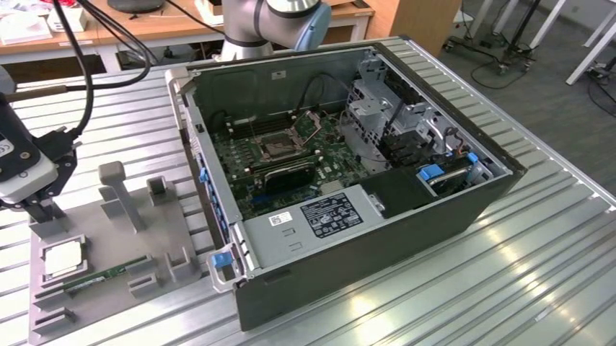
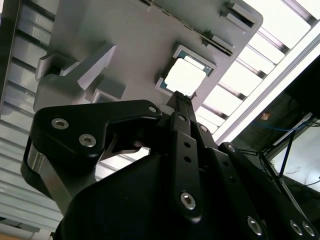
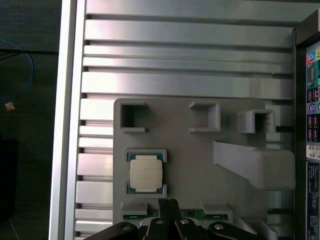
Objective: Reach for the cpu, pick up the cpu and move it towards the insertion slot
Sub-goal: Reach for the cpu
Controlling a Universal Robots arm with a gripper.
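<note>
open computer case (image 1: 405, 238) on a slatted metal table (image 1: 539, 252), grey fixture plate (image 1: 111, 245) with green memory stick (image 1: 97, 279) alongside

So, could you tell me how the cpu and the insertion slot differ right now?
The cpu has a pale silvery face; the slot has a dark centre in a metal frame. The cpu lies on the grey holder outside the case; the slot sits on the board inside it. Both are square.

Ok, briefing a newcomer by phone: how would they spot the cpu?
On the exterior view's left, beside the open computer case, lies a grey fixture plate. The cpu sits in a square pocket there: flat, silvery and square, unlike the long green memory stick beside it.
</note>
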